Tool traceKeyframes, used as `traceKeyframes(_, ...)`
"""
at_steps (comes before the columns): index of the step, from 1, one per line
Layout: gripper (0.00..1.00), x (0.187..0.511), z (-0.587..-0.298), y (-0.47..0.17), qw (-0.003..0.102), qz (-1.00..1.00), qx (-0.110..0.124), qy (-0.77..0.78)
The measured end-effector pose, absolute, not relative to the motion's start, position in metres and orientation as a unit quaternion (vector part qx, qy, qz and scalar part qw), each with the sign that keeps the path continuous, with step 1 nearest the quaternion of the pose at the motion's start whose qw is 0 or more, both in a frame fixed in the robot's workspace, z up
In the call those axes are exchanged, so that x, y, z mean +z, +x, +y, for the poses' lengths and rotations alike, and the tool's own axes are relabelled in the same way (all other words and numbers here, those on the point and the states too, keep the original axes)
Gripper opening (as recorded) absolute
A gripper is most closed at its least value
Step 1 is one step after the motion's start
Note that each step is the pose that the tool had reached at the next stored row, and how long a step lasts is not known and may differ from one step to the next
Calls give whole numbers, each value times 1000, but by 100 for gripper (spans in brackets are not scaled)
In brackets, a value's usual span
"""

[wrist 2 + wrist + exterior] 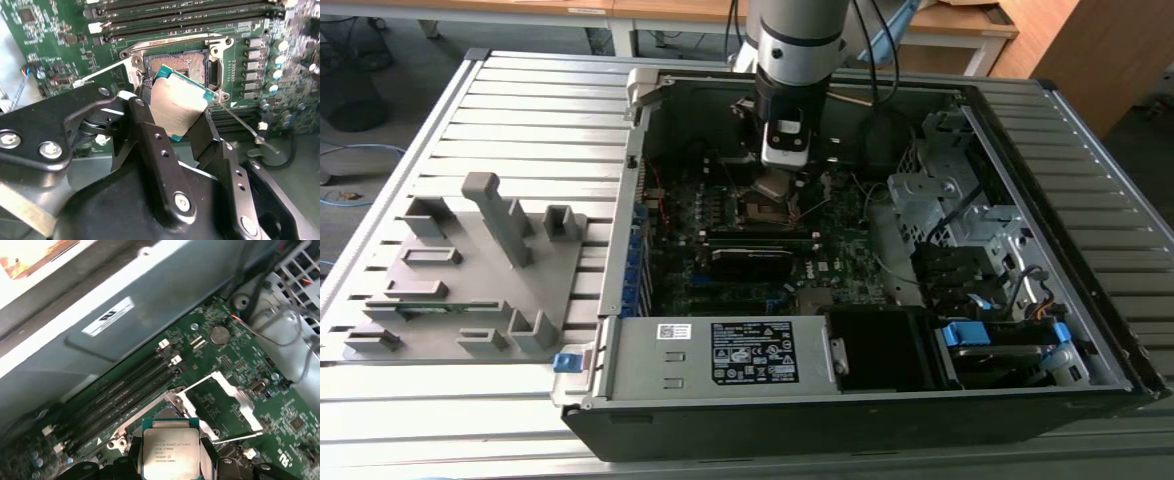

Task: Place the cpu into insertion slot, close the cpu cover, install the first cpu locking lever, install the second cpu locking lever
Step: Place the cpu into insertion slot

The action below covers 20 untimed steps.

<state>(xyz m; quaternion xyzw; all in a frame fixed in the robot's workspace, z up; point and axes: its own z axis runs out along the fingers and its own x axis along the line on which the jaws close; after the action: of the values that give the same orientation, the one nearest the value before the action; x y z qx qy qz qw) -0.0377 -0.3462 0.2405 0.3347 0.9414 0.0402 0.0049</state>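
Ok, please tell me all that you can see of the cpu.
The cpu is a small flat square chip: dull grey metal top with fine print, thin teal-green board edge. The gripper pinches it by two opposite sides, black fingers touching. It hangs tilted over the open socket, not seated.

- A grey slatted metal table (520, 110) takes up most of the exterior view, its ribs running from side to side.
- Beyond the table's far edge stand wooden-topped desks (680, 12) on pale legs.
- Past the table's far corner, on the exterior view's right, stands an orange-brown wooden cabinet (1101, 50).
- Off the table's far corner, on the exterior view's left, a dark bin (350, 95) sits on the floor (414, 45).
- The floor is plain grey and shows beside the table on both sides.
- A blue cable (344, 196) lies on the floor just beside the table, on the exterior view's left.
- Light falls soft and even across the table.
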Motion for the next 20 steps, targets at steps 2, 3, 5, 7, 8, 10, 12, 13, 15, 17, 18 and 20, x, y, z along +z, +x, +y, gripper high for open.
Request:
traceKeyframes(2,54,240,-346,-38,6,935,40,352)
traceKeyframes(3,54,240,-346,-38,6,932,40,361)
traceKeyframes(5,54,240,-346,-38,7,925,40,378)
traceKeyframes(7,54,239,-346,-38,7,918,40,394)
traceKeyframes(8,54,239,-346,-38,8,914,40,403)
traceKeyframes(10,54,239,-346,-38,8,907,40,419)
traceKeyframes(12,54,238,-346,-38,9,899,39,435)
traceKeyframes(13,54,238,-346,-38,10,895,39,444)
traceKeyframes(15,54,238,-346,-38,10,887,39,460)
traceKeyframes(17,54,238,-346,-38,11,878,39,476)
traceKeyframes(18,54,237,-346,-38,11,874,39,484)
traceKeyframes(20,54,237,-346,-38,12,866,39,499)
